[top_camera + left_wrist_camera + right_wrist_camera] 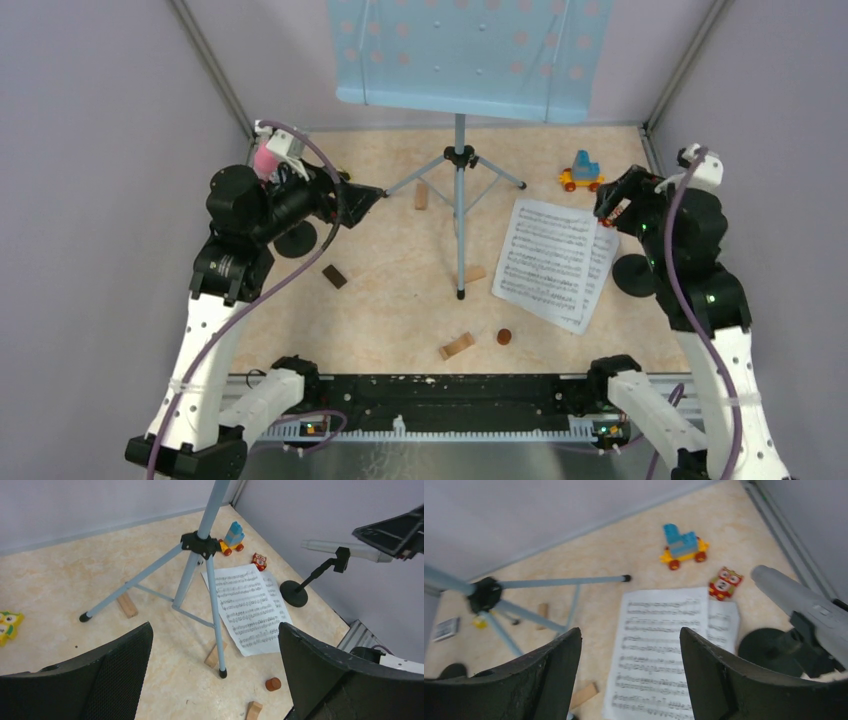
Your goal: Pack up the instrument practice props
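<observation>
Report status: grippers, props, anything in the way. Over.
Left gripper open, empty; right gripper open, empty. Music stand upright, sheet music lying flat. Wooden block beside the stand's near foot; toy vehicle beyond the pages.

1. The pale blue perforated music rack stands upright at the back of the desk, on spread grey-blue tripod legs.
2. White sheet-music pages lie flat and overlapping, printed side up, right of the legs.
3. The silver microphone rests tilted in a black round-based holder just beside the pages.
4. The pink microphone shows at the far left, near the other black round base.
</observation>
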Available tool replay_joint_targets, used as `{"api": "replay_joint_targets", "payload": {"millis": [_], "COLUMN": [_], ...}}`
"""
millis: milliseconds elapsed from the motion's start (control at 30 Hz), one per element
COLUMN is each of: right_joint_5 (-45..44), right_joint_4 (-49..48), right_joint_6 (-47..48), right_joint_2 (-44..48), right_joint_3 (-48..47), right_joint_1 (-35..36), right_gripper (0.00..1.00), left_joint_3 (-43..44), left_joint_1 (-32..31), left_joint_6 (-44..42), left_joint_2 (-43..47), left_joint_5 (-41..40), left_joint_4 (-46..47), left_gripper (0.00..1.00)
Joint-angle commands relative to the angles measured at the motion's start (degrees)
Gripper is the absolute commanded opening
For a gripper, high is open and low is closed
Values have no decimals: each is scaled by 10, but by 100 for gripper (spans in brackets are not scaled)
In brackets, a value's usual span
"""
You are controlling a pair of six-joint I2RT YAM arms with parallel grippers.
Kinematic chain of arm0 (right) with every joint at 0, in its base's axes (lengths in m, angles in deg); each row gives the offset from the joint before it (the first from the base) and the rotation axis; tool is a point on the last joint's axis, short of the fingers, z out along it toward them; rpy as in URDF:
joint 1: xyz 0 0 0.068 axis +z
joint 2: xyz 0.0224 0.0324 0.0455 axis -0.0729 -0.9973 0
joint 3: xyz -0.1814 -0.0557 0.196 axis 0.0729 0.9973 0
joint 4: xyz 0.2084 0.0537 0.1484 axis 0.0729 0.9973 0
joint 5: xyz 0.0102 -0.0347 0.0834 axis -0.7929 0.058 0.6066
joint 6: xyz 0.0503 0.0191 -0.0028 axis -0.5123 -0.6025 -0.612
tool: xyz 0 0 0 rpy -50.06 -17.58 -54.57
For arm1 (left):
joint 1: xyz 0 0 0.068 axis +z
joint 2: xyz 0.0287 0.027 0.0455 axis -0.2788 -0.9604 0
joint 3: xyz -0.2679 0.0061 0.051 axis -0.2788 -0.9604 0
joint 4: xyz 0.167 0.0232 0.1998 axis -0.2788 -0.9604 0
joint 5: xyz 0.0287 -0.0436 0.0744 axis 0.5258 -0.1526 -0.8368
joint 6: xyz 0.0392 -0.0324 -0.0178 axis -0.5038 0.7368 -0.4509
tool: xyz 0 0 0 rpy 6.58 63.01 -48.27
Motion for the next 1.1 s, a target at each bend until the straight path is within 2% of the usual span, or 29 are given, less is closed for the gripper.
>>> {"api": "replay_joint_targets", "payload": {"millis": [0, 133, 233, 367, 467, 533, 633, 733, 933, 1067], "right_joint_5": [252, 449, 513, 472, 459, 464, 464, 463, 481, 485], "right_joint_4": [-94, -180, -270, -317, -326, -330, -322, -319, -308, -311], "right_joint_6": [40, 27, -28, -86, -115, -126, -132, -142, -163, -176], "right_joint_2": [64, 114, 150, 181, 184, 183, 186, 191, 206, 232], "right_joint_3": [54, 128, 201, 266, 297, 314, 327, 341, 368, 391], "right_joint_1": [-4, -4, -4, -4, -4, -4, -4, -4, -3, -3], "right_gripper": [72, 73, 73, 73, 72, 71, 71, 70, 68, 67], "left_joint_3": [-47, -130, -204, -263, -294, -318, -348, -340, -290, -244], "left_joint_1": [-1, -1, -1, -6, -35, -68, -150, -211, -218, -218], "left_joint_6": [9, 40, 90, 124, 127, 123, 82, 24, 0, -46], "left_joint_2": [29, 67, 86, 88, 70, 53, 16, -44, -168, -238], "left_joint_5": [-10, 6, 23, -3, -37, -56, -118, -173, -200, -217], "left_joint_4": [-6, 60, 151, 231, 294, 349, 455, 525, 626, 659], "left_gripper": [99, 99, 99, 99, 99, 99, 99, 99, 99, 99]}}
